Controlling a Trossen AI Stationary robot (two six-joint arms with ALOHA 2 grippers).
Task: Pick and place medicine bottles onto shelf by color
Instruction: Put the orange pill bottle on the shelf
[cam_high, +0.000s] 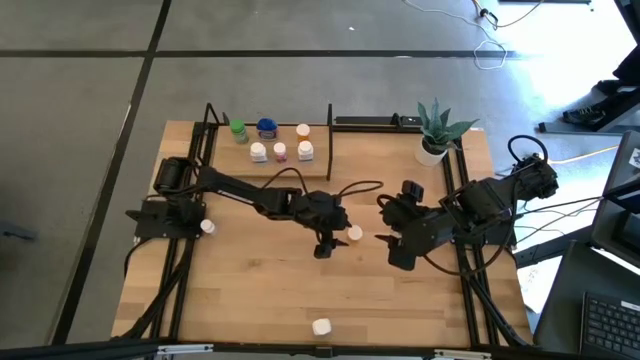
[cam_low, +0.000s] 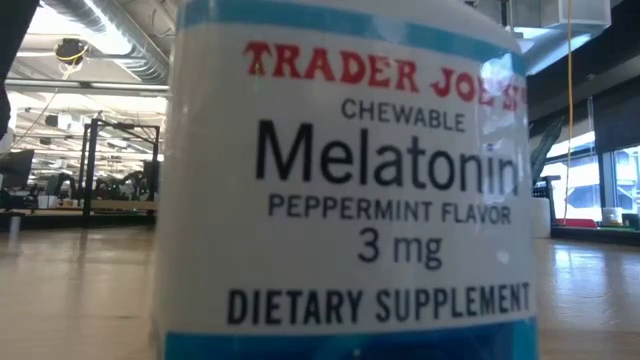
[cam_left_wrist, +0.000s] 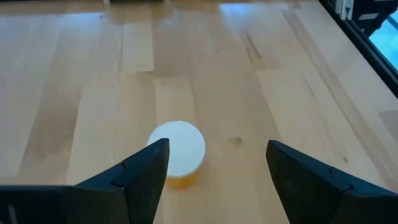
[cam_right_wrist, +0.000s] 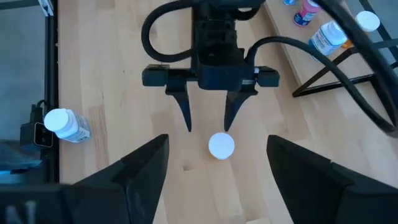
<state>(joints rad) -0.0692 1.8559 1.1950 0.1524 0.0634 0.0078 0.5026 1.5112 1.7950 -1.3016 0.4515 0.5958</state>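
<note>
A: Status of shelf at the table's far edge?
B: Six medicine bottles placed. Three remain on the table.
A: Grippers?
B: Left gripper spread, poised over white-capped bottle mid-table. Right gripper spread, empty, just beside it.

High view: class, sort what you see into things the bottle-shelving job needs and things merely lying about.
Job: white-capped bottle by the open left gripper; shelf; bottle at near edge.
Lying about: potted plant; floor cables.
</note>
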